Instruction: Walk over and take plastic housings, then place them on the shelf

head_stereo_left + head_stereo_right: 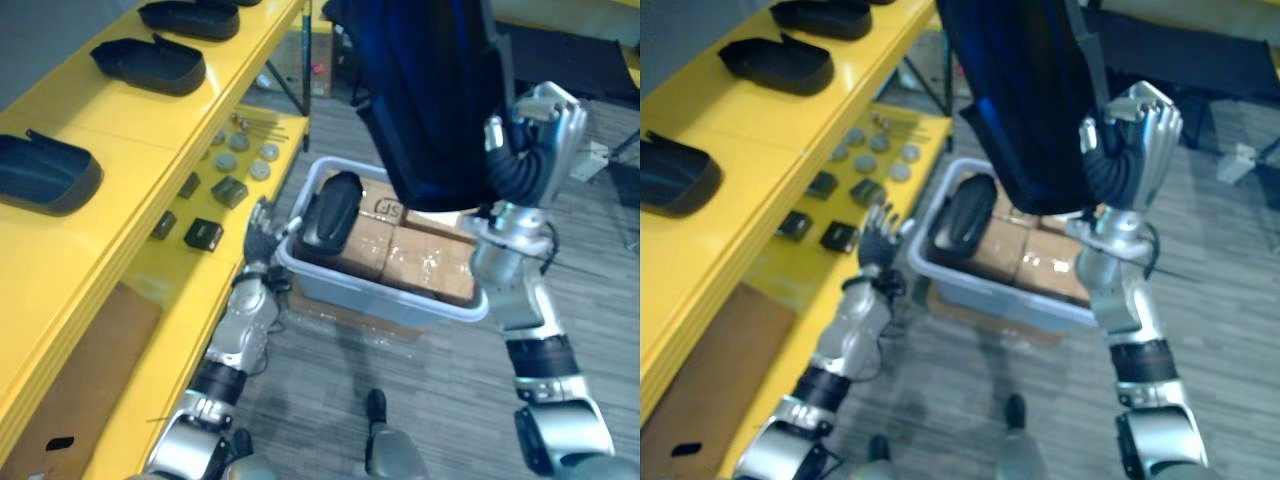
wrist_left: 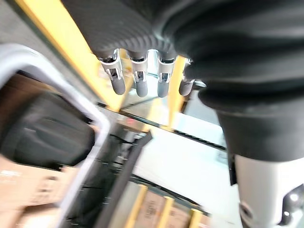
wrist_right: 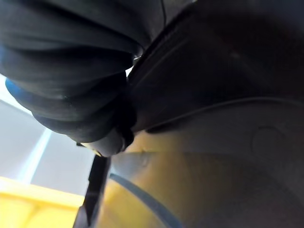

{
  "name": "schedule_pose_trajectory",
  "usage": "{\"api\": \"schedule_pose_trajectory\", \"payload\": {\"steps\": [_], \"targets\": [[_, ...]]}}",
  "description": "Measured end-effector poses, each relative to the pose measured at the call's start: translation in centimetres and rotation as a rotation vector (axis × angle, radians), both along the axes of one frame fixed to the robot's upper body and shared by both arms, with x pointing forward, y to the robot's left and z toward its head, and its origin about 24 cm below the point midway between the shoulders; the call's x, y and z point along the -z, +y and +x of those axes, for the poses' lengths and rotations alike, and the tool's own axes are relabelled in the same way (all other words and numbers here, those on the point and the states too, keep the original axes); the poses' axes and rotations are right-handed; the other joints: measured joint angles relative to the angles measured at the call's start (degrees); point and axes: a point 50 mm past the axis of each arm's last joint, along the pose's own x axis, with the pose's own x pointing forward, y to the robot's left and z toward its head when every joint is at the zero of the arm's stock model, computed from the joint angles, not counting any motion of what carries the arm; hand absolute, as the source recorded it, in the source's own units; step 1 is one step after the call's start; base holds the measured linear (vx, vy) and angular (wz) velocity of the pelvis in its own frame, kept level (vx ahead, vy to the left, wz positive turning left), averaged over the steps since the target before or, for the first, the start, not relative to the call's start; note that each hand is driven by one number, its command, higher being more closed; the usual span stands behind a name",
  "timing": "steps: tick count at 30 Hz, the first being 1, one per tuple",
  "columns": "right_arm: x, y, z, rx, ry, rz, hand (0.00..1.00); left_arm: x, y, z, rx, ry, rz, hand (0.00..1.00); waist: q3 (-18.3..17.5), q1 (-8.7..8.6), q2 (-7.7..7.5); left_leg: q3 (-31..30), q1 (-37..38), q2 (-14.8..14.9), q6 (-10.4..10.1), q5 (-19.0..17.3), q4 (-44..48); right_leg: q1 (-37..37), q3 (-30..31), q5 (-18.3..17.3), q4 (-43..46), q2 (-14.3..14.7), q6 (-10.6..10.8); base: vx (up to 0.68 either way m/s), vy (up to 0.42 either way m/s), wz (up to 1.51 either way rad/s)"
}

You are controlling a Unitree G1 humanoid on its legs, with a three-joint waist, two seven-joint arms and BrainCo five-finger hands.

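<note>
Plastic housing (image 1: 330,210) lay in grey bin (image 1: 400,296) atop cardboard boxes (image 1: 420,255), long axis 1–7 o'clock | 3 o'clock of nearer left robot hand (image 1: 262,228), fingers wide, empty | right robot hand (image 1: 540,120) raised, grip unclear

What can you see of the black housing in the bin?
The black housing is an oblong, rounded shell that looks like matte plastic, with its closed, domed side facing up. It lies at the left end of the pale grey bin, resting on the taped cardboard boxes and close against the bin's left wall. The left hand is open just outside that rim and does not touch the housing.
</note>
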Motion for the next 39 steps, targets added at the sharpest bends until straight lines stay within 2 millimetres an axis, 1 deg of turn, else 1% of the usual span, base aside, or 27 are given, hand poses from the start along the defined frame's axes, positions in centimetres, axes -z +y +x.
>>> {"api": "schedule_pose_trajectory", "payload": {"steps": [4,7,9,11,13,15,16,17,19,23,26,28,34,35,39], "targets": [[1.0,1.8,-0.1,-0.064,0.023,-0.029,1.00,-0.1,-1.2,-0.2,0.024,-0.005,-0.012,0.00,-0.6,0.14,-0.07,0.8,0.6,-0.1,0.0,-0.1,0.0,0.2,0.6,0.3,-0.1,0.0,0.1,-0.01,0.006,-0.08],[1.6,2.8,-0.2,-0.099,0.039,-0.048,1.00,-0.3,-2.8,-0.5,0.070,-0.026,0.001,0.00,-0.6,0.46,-0.07,0.7,0.6,-0.1,0.1,-0.2,0.1,0.3,0.6,0.3,-0.1,0.0,0.1,0.00,0.000,0.00],[1.8,3.3,-0.3,-0.111,0.040,-0.027,1.00,-0.9,-3.9,-1.0,0.116,-0.054,-0.008,0.00,-0.6,1.00,0.01,0.7,0.6,-0.1,0.1,-0.2,0.1,0.4,0.5,0.3,-0.1,0.0,0.1,0.00,0.000,0.00],[2.0,3.2,-0.3,-0.094,0.040,-0.007,1.00,-1.0,-4.2,-1.0,0.148,-0.046,-0.065,0.00,-1.1,1.42,0.07,0.5,0.6,-0.2,0.2,-0.3,0.2,0.8,0.4,0.4,-0.5,-0.1,0.2,-0.02,0.006,0.05],[2.1,3.2,-0.3,-0.089,0.040,0.003,1.00,-1.0,-4.4,-1.2,0.194,-0.039,-0.139,0.00,-1.7,1.44,0.20,0.1,0.6,-0.4,0.2,-0.4,0.2,1.2,-0.1,0.4,-0.9,-0.3,0.3,-0.01,0.008,0.11],[2.5,3.2,-0.3,-0.089,0.055,0.000,1.00,-1.5,-4.9,-1.7,0.266,-0.066,-0.209,0.00,-2.6,1.42,0.48,-0.7,0.0,-0.5,0.3,-0.4,0.2,1.2,-0.7,0.4,-1.0,-0.5,0.3,0.00,0.009,0.13],[3.0,3.4,-0.3,-0.093,0.072,-0.006,1.00,-2.1,-5.5,-2.2,0.319,-0.098,-0.243,0.00,-3.1,1.65,0.67,-0.8,-0.1,-0.5,0.3,-0.4,0.2,1.2,-0.9,0.4,-1.1,-0.5,0.3,0.00,0.009,0.08],[3.3,3.7,-0.3,-0.098,0.084,-0.026,1.00,-2.7,-5.9,-2.6,0.369,-0.132,-0.261,0.00,-3.3,1.73,0.97,-0.8,-0.1,-0.5,0.3,-0.4,0.2,1.2,-0.9,0.4,-1.1,-0.5,0.3,0.00,0.005,0.04],[3.6,4.3,-0.3,-0.109,0.093,-0.054,1.00,-3.2,-6.6,-3.0,0.431,-0.161,-0.285,0.00,-3.6,1.75,1.48,-0.8,-0.1,-0.5,0.3,-0.4,0.2,1.2,-0.9,0.5,-1.1,-0.5,0.4,0.00,0.000,0.00],[3.6,4.3,-0.3,-0.106,0.093,-0.057,1.00,-2.7,-6.8,-3.3,0.444,-0.147,-0.311,0.00,-4.2,1.66,2.39,-0.8,0.0,-0.5,0.3,-0.4,0.2,1.3,-0.9,0.5,-1.1,-0.5,0.4,0.00,0.000,0.00],[3.8,4.2,-0.3,-0.103,0.099,-0.057,1.00,-2.0,-6.7,-3.5,0.481,-0.126,-0.384,0.00,-4.6,1.65,2.95,-0.8,0.2,-0.5,0.3,-0.4,0.3,1.8,-1.0,0.5,-1.4,-0.5,0.4,0.00,0.000,0.00],[3.8,4.2,-0.3,-0.104,0.107,-0.063,1.00,-1.8,-6.7,-3.7,0.509,-0.129,-0.416,0.00,-4.6,1.70,3.04,-0.8,0.7,-0.5,0.3,-0.4,0.2,2.2,-1.1,0.5,-1.5,-0.5,0.4,0.00,0.000,0.00],[3.8,4.2,-0.3,-0.106,0.109,-0.061,1.00,-1.8,-6.7,-4.3,0.532,-0.148,-0.404,0.00,-4.7,1.75,3.10,-0.7,0.7,-0.5,0.3,-0.4,0.2,2.2,-1.1,0.5,-1.8,-0.5,0.5,0.00,0.000,0.00],[3.8,4.2,-0.3,-0.111,0.113,-0.061,1.00,-1.8,-6.7,-4.3,0.522,-0.144,-0.397,1.00,-4.7,1.74,3.11,-0.7,0.7,-0.5,0.3,-0.4,0.2,2.2,-1.1,0.5,-1.8,-0.5,0.5,0.00,0.000,0.00],[4.2,4.7,-0.3,-0.175,0.158,-0.028,1.00,-1.8,-6.5,-4.2,0.447,-0.126,-0.335,1.00,-4.8,1.77,3.24,-0.7,0.7,-0.5,0.3,-0.4,0.2,2.2,-1.1,0.5,-1.8,-0.5,0.5,0.00,0.000,0.00]]}}
